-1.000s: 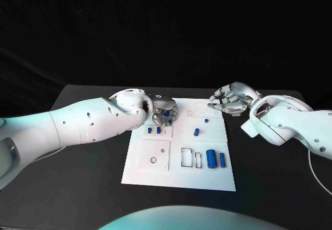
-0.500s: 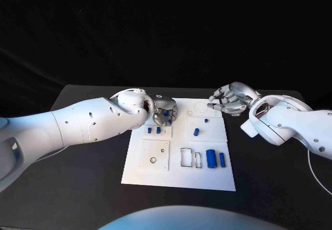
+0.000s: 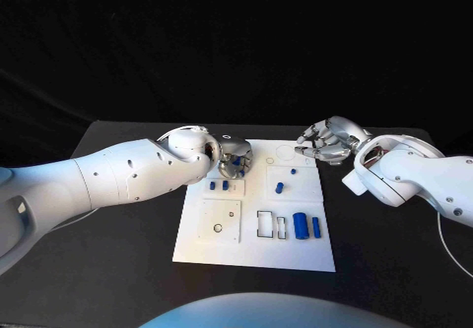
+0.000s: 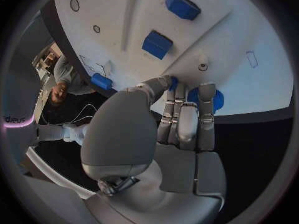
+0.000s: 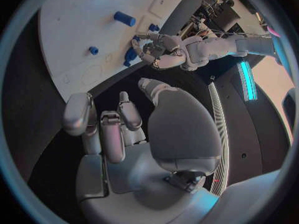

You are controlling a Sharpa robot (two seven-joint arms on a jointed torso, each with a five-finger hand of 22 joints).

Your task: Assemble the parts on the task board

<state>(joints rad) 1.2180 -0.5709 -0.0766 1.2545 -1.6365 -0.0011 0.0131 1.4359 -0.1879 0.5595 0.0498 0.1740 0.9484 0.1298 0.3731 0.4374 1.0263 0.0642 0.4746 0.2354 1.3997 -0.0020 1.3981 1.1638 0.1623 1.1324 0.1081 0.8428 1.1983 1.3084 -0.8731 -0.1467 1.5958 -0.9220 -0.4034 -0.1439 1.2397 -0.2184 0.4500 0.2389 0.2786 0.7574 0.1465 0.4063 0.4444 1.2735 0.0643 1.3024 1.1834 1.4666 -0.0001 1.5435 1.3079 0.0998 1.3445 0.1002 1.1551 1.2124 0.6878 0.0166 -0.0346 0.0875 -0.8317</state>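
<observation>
Where the white plate lies nearest the robot, the listing starts and runs outward.

Task board [image 3: 251,256]: a white plate lying flat in the middle of the black surface [image 3: 118,273], its long side running away from the robot.

Near row: a large blue cylinder [image 3: 299,225] lies beside a slimmer blue piece [image 3: 316,227], both lengthwise; just beside them are rectangular outlines, and a raised square panel [image 3: 221,221] with small holes sits toward the robot's left.

Middle row: two small blue blocks [image 3: 220,184] stand side by side on the left-hand panel; on the neighbouring panel a short blue peg [image 3: 280,188] lies tilted, with a tiny blue part [image 3: 294,171] just beyond it.

Left hand [image 3: 234,162]: over the board's far left corner, fingers [image 4: 187,115] pressed together and curled down at a small blue piece by the thumb tip; the wrist view shows blue between and behind the fingertips, so the hand looks clamped on it.

Right hand [image 3: 328,147]: near the board's far right corner, over the black surface beside the plate, fingers curled inward with nothing between them.
</observation>
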